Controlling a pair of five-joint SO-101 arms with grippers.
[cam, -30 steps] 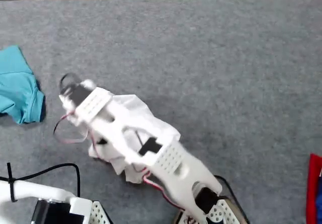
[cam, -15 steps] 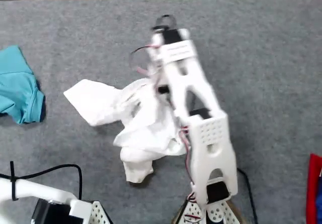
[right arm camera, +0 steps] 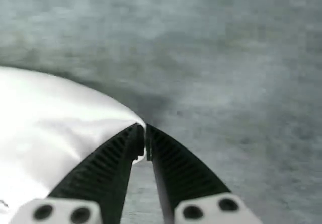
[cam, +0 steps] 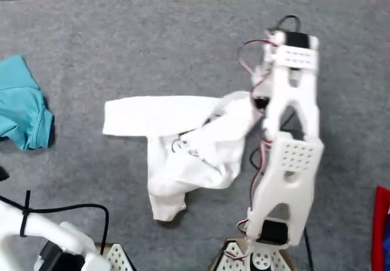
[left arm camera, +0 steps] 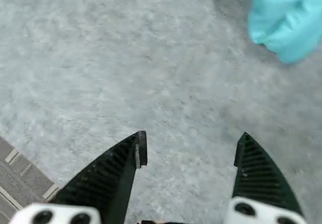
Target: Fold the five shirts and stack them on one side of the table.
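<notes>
Crumpled white fabric shirt [cam: 189,143] at the middle of the grey felt worktop [cam: 152,45], one edge, possibly a sleeve, pinched in the clenched right gripper [right arm camera: 145,143]. Left gripper [left arm camera: 190,151] released, held wide apart above the felt, near the bunched teal fabric shirt [cam: 21,109] at the left edge.

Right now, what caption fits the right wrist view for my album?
The right pincer, shut on the white shirt, over the grey table.
</notes>
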